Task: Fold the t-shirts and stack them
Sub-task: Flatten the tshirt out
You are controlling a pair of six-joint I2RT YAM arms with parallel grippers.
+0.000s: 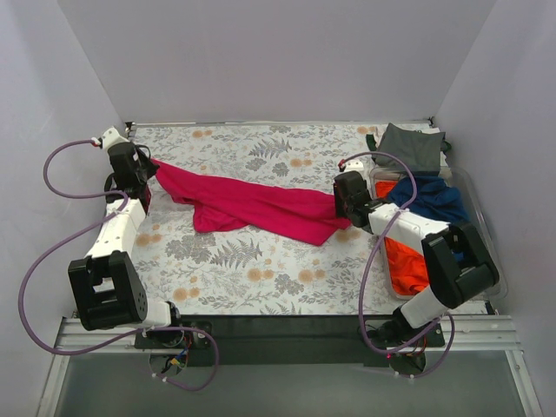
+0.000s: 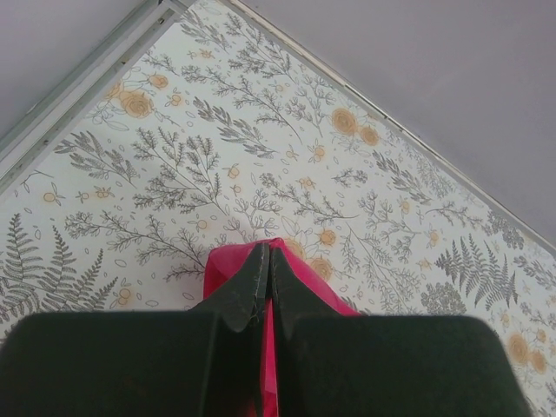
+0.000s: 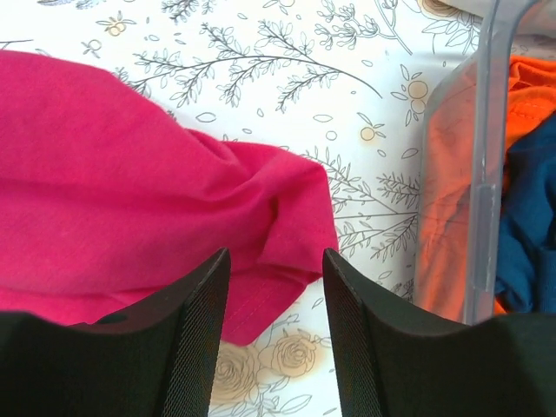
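A magenta-pink cotton t-shirt point(image 1: 252, 204) is stretched in a crumpled band across the tabletop point(image 1: 287, 143), which is covered by a floral-patterned tablecloth point(image 1: 261, 278). The band runs from the far left towards the middle right. Its left end is lifted off the cloth and pinched by the left end effector point(image 1: 149, 178). In the left wrist view the two dark fingers point(image 2: 248, 291) are pressed together, with a strip of pink fabric caught between them. The right end effector point(image 1: 341, 208) is held low over the shirt's opposite end. In the right wrist view its fingers point(image 3: 195, 330) are seen standing apart, with the hemmed corner of the pink fabric point(image 3: 261, 287) lying in the gap below them, and no clamping of the fabric is seen. A clear plastic bin point(image 1: 486, 226) is set along the right edge of the tabletop, just beside this end effector, and its translucent wall point(image 3: 482, 174) is seen close to the right finger. Inside the bin a bright orange t-shirt point(image 1: 408, 261) is bunched, and a navy blue t-shirt point(image 1: 430, 198) is heaped on its far part. A dark grey-green t-shirt point(image 1: 413, 146) is draped at the bin's far end, near the back right corner.
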